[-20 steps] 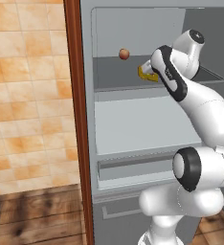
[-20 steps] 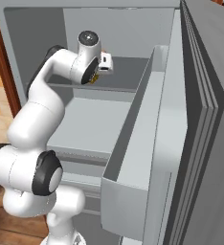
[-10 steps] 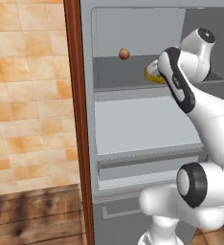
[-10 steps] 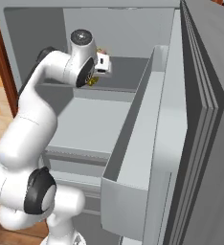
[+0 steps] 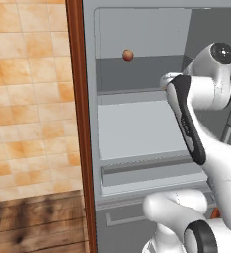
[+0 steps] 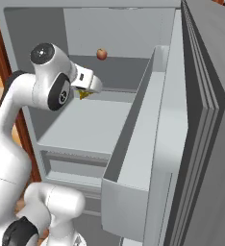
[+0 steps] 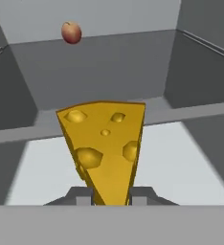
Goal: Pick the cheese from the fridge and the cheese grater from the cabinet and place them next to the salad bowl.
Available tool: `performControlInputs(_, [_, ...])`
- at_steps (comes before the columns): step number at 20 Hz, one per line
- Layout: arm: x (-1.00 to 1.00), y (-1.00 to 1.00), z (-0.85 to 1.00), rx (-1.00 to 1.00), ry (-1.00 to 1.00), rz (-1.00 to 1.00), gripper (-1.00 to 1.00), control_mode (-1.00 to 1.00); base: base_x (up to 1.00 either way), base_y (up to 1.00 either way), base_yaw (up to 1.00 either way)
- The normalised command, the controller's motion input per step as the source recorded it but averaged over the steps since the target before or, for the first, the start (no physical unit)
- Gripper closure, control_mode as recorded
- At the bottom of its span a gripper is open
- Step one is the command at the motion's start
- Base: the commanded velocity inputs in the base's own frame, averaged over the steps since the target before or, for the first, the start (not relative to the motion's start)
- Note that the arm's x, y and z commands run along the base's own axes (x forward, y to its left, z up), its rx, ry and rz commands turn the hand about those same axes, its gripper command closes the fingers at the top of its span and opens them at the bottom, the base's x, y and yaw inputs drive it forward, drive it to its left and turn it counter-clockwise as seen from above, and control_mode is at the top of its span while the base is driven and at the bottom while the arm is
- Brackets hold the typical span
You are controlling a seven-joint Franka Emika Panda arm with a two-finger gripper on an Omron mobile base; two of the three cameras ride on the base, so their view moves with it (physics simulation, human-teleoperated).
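In the hand view the cheese (image 7: 106,148), a yellow-orange holed wedge, stands up between my gripper's (image 7: 111,197) fingers, which are shut on its narrow end. From the right base view the gripper (image 6: 88,89) hangs over the front of the fridge's (image 6: 18,43) wide middle shelf (image 6: 85,127), with a bit of cheese (image 6: 83,95) showing under the hand. In the left base view my own forearm covers the hand and the cheese in front of the fridge (image 5: 137,29). The cheese grater, cabinet and salad bowl are out of view.
A small round reddish fruit (image 5: 128,56) (image 6: 102,54) (image 7: 72,32) rests at the back of the upper shelf. The open fridge door (image 6: 206,120) with its deep bin (image 6: 133,158) stands to the right. A brown wooden post (image 5: 78,123) and a tiled wall (image 5: 28,99) lie to the left.
The hand has drawn back from the upper shelf, down and toward the fridge's front, carrying the cheese with it. The fruit has stayed put.
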Motion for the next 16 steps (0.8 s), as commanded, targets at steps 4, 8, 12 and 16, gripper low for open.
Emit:
performControlInputs(4, [-0.99,0.0,0.05,0.0,0.1,-0.03,1.0,-1.0,0.0,0.0,0.0])
performControlInputs(8, [-0.89,0.0,0.0,0.0,0.19,0.0,1.0,-1.0,0.0,0.0,0.0])
performControlInputs(12, [-0.75,0.01,-0.01,0.0,0.18,0.0,1.0,-1.0,0.0,0.0,0.0])
performControlInputs(16, [-0.47,0.14,-0.22,0.0,0.08,0.0,1.0,-1.0,0.0,0.0,0.0])
